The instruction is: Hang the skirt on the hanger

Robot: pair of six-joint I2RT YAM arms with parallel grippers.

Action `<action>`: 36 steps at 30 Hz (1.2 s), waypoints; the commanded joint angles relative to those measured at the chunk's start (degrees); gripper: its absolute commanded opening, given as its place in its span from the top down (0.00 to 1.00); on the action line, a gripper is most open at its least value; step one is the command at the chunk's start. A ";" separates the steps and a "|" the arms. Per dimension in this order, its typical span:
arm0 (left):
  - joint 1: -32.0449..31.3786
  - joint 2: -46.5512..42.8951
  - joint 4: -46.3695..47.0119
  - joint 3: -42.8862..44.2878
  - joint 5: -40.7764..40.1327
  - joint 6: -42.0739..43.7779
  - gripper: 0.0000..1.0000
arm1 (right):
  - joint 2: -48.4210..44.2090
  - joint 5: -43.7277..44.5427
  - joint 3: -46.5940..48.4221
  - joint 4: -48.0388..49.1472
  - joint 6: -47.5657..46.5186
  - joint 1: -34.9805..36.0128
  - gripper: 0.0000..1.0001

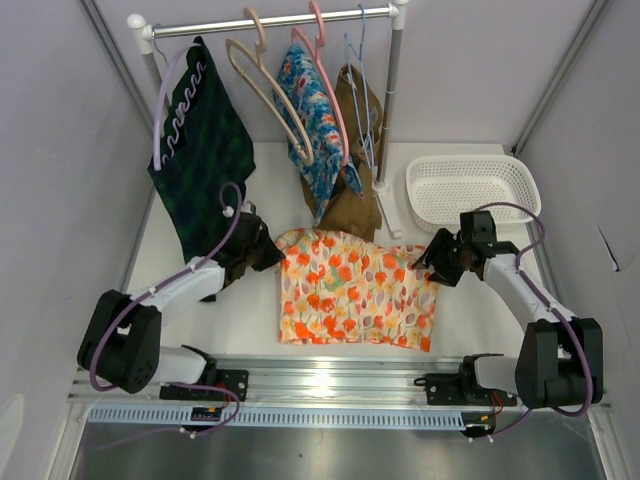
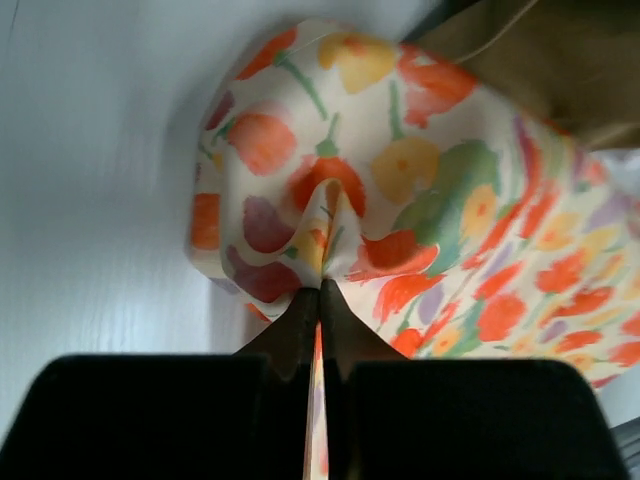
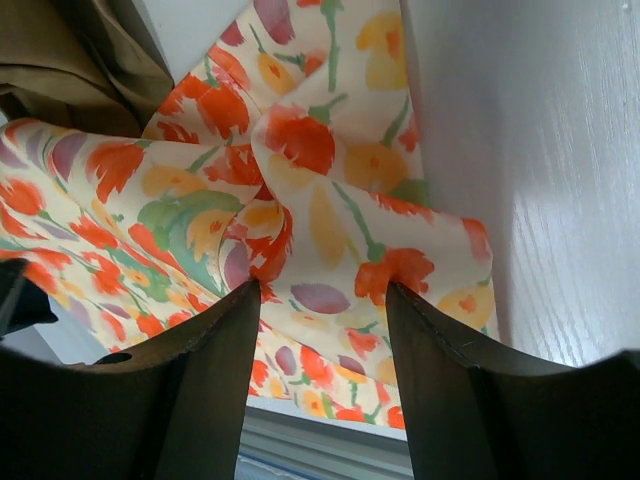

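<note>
- White surface [image 1: 255,320] boxed in by pale walls, with a clothes rail [image 1: 270,22] across the far end.
- Hanging on the rail, from its left end: dark green garment [image 1: 205,150] on a lilac hanger [image 1: 158,115], beige hanger [image 1: 270,90], blue floral garment [image 1: 315,130] beside a pink hanger [image 1: 322,35], brown garment [image 1: 355,200], thin blue wire hanger [image 1: 362,80].
- Orange-flowered skirt [image 1: 355,290] spread flat on the surface just in front of the rail, far edge touching the brown garment's hem.
- Left pincer [image 2: 320,300] at the skirt corner under the rail's left half, pressed together on a raised fold of the cloth.
- Right pincer [image 3: 322,295] at the skirt corner below the rail's right post, spread wide over rumpled cloth, not closed on it.
- White slotted basket [image 1: 470,185] on the surface beside the rail's right post, apart from the skirt.
</note>
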 commanded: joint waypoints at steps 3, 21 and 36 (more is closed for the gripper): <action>1.07 -2.59 -0.99 9.35 3.46 8.04 0.72 | 0.75 -1.28 1.87 2.48 -2.20 -0.42 0.41; 0.63 -15.00 -19.11 41.42 -11.73 18.86 0.34 | -1.28 -1.37 6.35 -1.21 -3.87 -0.69 0.41; -0.42 2.93 -4.51 63.12 -18.24 20.44 0.28 | -1.63 -2.42 7.67 -0.59 -3.87 -0.51 0.42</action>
